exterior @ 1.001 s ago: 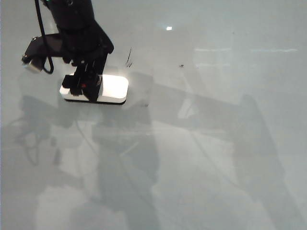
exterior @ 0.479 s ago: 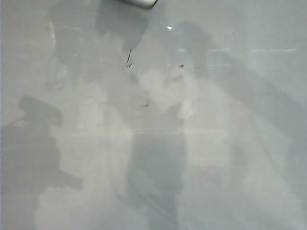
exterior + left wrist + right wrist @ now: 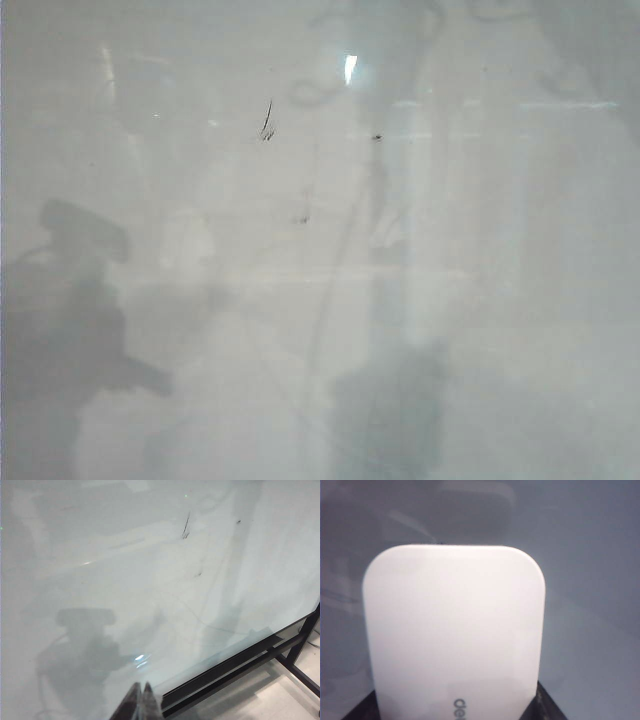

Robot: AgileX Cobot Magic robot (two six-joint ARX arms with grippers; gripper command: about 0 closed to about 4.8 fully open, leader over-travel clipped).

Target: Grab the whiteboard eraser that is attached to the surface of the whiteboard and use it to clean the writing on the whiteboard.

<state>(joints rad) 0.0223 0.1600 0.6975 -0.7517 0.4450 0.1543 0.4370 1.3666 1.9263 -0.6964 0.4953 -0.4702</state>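
1. The whiteboard (image 3: 480, 300) fills the exterior view, glossy grey-white, with soft shadows and reflections across it; no arm shows there.
2. A short black scuff mark (image 3: 268, 120) sits toward the far side of the board, with a small dark speck (image 3: 378, 137) near it and a fainter mark (image 3: 301, 218) closer in.
3. No red writing can be made out on the board.
4. The right gripper (image 3: 457, 711) is clamped on the whiteboard eraser (image 3: 454, 630), whose smooth white top fills the right wrist view, held above the board.
5. The left gripper (image 3: 141, 702) hangs over the board's near edge, its fingertips pressed together, holding nothing.
6. A black frame (image 3: 235, 667) runs beneath that edge.
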